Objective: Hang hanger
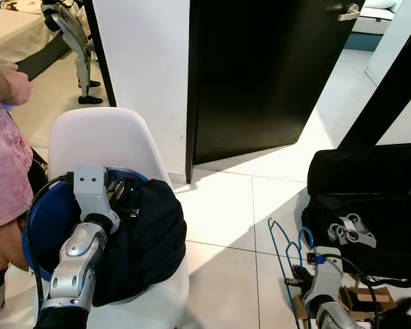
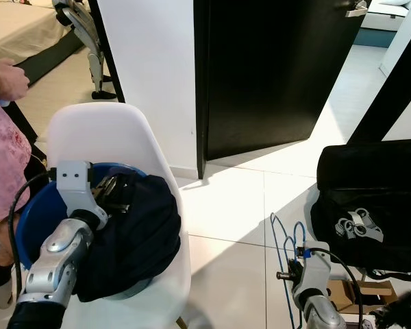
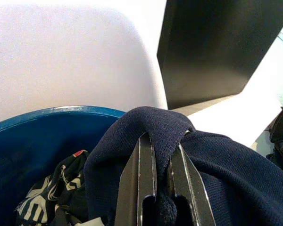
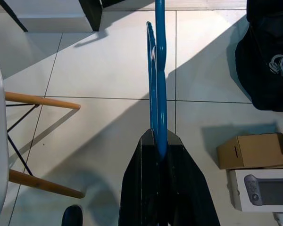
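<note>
Left wrist view: our left claw (image 3: 162,155) is pinched tight on the navy garment (image 3: 217,160) over the blue basin (image 3: 33,136), while in the right wrist view our right claw (image 4: 160,141) clamps the blue hanger (image 4: 159,70).

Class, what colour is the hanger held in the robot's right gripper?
Blue. The hanger shows best in the right wrist view, clamped by the right gripper.

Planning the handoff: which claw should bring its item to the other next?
Probably right. The right claw is shut on the blue hanger, free over the floor; the left claw pinches the navy garment still in the blue basin.
</note>
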Motion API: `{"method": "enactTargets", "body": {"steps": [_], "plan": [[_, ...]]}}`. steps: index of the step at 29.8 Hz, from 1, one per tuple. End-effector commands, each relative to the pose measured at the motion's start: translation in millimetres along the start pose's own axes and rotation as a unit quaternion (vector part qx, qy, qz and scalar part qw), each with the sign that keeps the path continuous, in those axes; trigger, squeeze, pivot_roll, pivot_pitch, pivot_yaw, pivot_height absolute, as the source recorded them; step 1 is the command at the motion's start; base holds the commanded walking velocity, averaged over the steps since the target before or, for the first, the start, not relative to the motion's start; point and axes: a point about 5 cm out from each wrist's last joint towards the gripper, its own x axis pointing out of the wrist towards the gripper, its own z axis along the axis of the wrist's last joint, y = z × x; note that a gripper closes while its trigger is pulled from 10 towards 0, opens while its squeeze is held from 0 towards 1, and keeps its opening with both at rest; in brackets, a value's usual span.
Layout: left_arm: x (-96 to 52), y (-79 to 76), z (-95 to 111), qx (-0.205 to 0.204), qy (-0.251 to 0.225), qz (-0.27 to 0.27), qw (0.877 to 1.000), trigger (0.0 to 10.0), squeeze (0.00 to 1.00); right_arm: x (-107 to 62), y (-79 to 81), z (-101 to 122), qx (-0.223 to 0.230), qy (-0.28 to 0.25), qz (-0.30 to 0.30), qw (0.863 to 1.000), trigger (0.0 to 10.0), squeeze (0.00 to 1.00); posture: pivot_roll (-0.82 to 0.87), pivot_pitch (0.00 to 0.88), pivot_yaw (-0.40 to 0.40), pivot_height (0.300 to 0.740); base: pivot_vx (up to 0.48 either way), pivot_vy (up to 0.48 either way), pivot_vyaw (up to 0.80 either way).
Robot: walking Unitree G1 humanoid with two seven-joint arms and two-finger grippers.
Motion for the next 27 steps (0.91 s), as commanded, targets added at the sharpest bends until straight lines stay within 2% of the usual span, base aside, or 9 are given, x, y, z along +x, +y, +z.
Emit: {"method": "enactTargets", "body": {"steps": [1, 4, 18, 22, 27], "plan": [[-3.7, -2.3, -5, -0.003, 0.014, -0.005, 1.0, 10.0, 0.0, -2.2, -0.9, -5, 0.011, 0.0, -0.004, 1.0, 10.0, 0.0, -0.02, 0.129, -0.043, 0.74, 0.0, 0.0, 0.0], [-3.4, -7.5, -4, -0.007, 0.015, -0.013, 1.0, 10.0, 0.0, 0.4, -1.3, -4, 0.014, 0.003, -0.003, 1.0, 10.0, 0.0, -0.02, 0.128, -0.045, 0.74, 0.0, 0.0, 0.0], [-2.5, -10.5, -2, -0.009, 0.019, -0.024, 0.999, 10.0, 0.0, 1.4, -10.9, -3, 0.018, 0.011, -0.001, 1.0, 10.0, 0.0, -0.02, 0.122, -0.046, 0.74, 0.0, 0.0, 0.0], [-3.4, -9.8, -8, -0.008, 0.029, -0.024, 0.999, 10.0, 0.0, 1.2, -11.8, -5, 0.017, 0.015, 0.001, 1.0, 10.0, 0.0, -0.02, 0.117, -0.045, 0.74, 0.0, 0.0, 0.0], [-3.6, -10.2, -7, -0.009, 0.031, -0.024, 0.999, 10.0, 0.0, 0.5, -10.7, 1, 0.012, -0.005, 0.01, 1.0, 10.0, 0.0, -0.02, 0.131, -0.047, 0.74, 0.0, 0.0, 0.0]]}}
